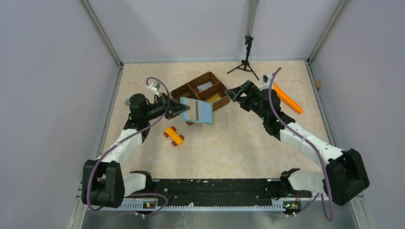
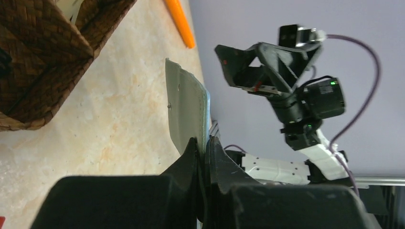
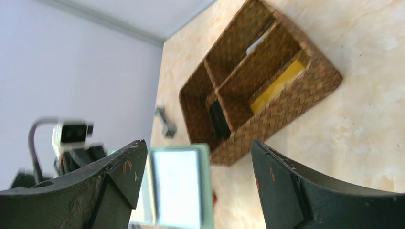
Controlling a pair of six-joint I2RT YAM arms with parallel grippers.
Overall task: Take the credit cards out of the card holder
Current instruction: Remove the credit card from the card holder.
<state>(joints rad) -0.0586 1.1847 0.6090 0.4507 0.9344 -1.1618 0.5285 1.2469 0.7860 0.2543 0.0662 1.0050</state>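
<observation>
Worktop (image 1: 248, 138): beige, marbled. Brown woven basket (image 1: 190, 82) with three compartments sits toward the back. Orange stick (image 1: 287, 98) lies well right of the basket. Yellow toy block with red wheels (image 1: 174, 135) is front-left of the basket. Black tripod (image 1: 246, 62) stands behind and right of the basket.

The woven basket (image 3: 291, 102) sits mid-table. The open card holder (image 1: 197, 110), pinched in the left gripper (image 1: 179, 109), hangs across the basket's near side and blocks that approach. The right gripper (image 1: 231, 93), jaws wide apart, crowds the basket's right corner. Nearer than the basket, only a small orange toy (image 1: 174, 135) interrupts the bare table (image 1: 239, 138). Behind the basket stands a black tripod (image 1: 247, 59), and an orange stick (image 1: 287, 98) lies off to the right.
</observation>
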